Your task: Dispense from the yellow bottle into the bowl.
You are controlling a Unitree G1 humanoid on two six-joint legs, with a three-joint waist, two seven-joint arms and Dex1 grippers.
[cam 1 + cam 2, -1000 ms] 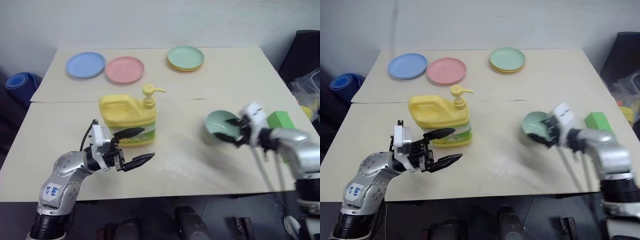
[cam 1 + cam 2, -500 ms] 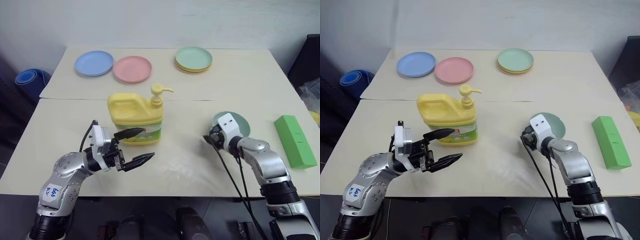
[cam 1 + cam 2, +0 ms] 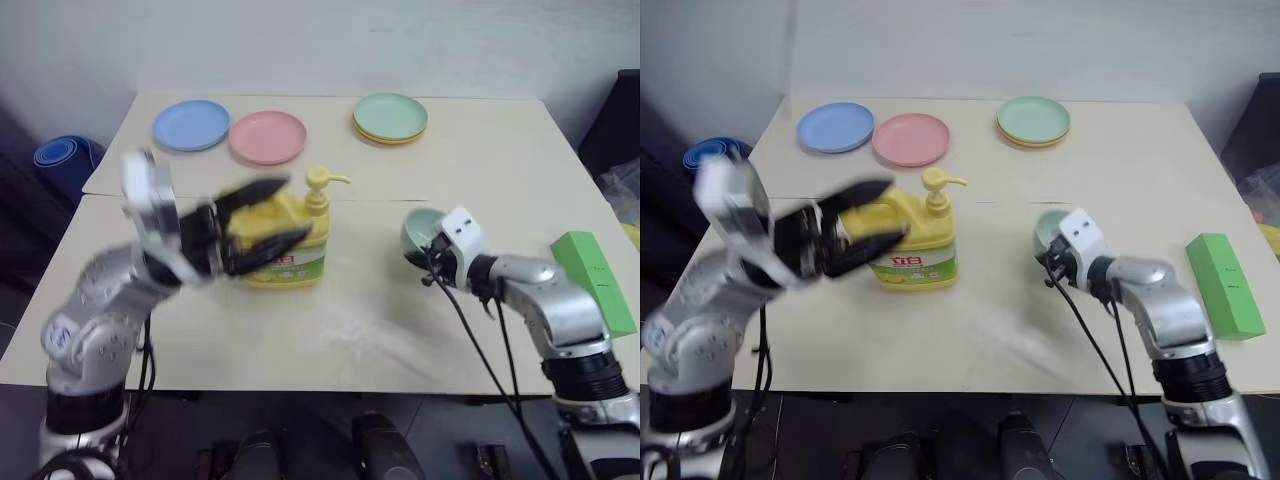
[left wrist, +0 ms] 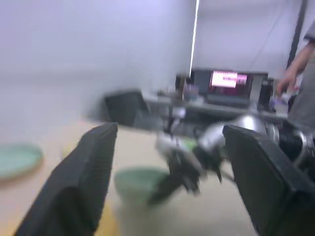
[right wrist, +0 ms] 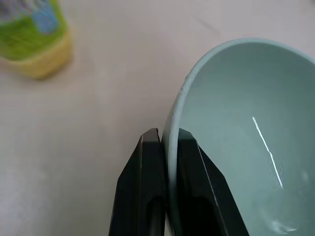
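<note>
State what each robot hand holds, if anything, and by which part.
Right hand pinches the small pale mint-green bowl by its rim. Left hand holds nothing.

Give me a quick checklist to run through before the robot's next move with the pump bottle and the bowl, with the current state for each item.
1. Bowl gripped: ok. The right gripper is shut on the rim of the bowl, one finger inside, one outside.
2. Bowl under the pump spout: not ok. The bowl sits apart from the yellow bottle, to its right.
3. Bottle upright on the table: ok.
4. Left gripper ready to press: not ok. Its fingers are spread, raised near the bottle's handle, not on the pump top.
5. Left gripper touching the bottle: cannot tell, the arm is blurred.
6. Bowl level: cannot tell.
</note>
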